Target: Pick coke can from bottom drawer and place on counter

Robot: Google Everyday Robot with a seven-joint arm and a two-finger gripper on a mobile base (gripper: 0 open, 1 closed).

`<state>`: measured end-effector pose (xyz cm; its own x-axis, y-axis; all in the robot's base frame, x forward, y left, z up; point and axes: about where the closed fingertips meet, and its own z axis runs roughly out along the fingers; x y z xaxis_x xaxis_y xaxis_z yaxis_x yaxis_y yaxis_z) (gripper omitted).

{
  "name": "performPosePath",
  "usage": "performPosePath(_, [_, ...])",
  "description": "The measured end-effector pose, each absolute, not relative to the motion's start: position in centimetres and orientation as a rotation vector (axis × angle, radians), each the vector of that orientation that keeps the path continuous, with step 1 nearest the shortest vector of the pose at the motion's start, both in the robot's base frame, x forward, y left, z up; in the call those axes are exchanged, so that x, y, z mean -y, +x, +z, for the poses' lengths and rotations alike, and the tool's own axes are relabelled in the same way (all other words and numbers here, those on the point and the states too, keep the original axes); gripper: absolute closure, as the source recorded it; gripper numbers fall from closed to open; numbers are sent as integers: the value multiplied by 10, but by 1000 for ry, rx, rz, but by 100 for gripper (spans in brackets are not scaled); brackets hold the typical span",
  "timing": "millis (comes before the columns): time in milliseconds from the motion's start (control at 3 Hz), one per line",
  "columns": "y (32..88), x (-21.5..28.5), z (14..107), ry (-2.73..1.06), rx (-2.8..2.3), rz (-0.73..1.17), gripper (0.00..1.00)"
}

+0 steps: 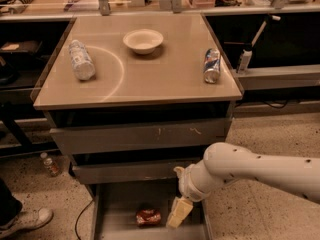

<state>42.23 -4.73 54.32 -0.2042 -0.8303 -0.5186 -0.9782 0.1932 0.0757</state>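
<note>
The coke can [149,216], small and red, lies on its side on the floor of the open bottom drawer [117,204], near the front. My gripper [178,213] hangs on the white arm from the right, inside the drawer just right of the can and close to it. The beige counter [150,79] with its pale arc mark is above the drawers.
On the counter lie a clear plastic bottle [81,59] at left, a white bowl [143,40] at the back middle, and a blue-and-silver can [212,65] at right. Two shut grey drawer fronts [140,136] sit above the open drawer. A shoe [22,221] and small bottle [50,164] are on the floor left.
</note>
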Motion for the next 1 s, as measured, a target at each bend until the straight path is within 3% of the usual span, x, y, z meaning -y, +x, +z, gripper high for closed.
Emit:
performPosePath(333, [435,20,504,-1673,-2116,606,0])
performPosePath(1000, [432,12,480,-1653,-2111,677,0])
